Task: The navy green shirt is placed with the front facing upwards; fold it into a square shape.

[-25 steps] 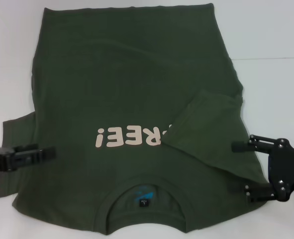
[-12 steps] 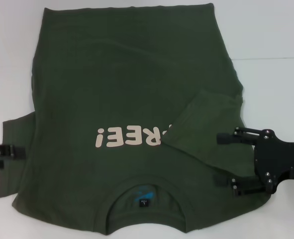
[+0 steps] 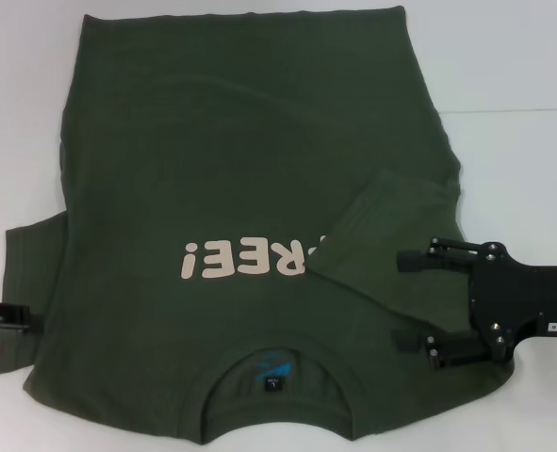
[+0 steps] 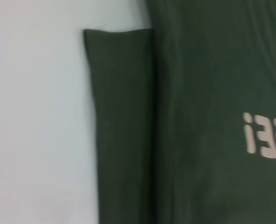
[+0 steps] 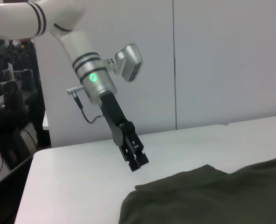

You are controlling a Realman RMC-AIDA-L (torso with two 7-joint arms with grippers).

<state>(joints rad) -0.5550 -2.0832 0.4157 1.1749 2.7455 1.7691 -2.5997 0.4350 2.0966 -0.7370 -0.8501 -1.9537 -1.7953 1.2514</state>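
Your shirt (image 3: 250, 207) lies flat on the white surface (image 3: 514, 56), print up, collar nearest the robot. Its right sleeve is already folded in over the chest, covering the first letter of the print; the left sleeve (image 3: 28, 282) is not yet folded and juts out flat.

Over the last second the right hand (image 3: 412, 301) has slid inward from the shirt's edge and now sits over the folded sleeve, fingers spread wide with nothing between them. The left hand (image 3: 5, 325) has gone the other way, lowering outward over the left sleeve until only its tip shows at the edge of the head view (its fingers are open and empty, hanging above the surface just beyond the sleeve).

So the left sleeve looks next in line: judging by where it sits, the right hand seems set for the right shoulder or side edge, while the left hand is lowering to the left sleeve.
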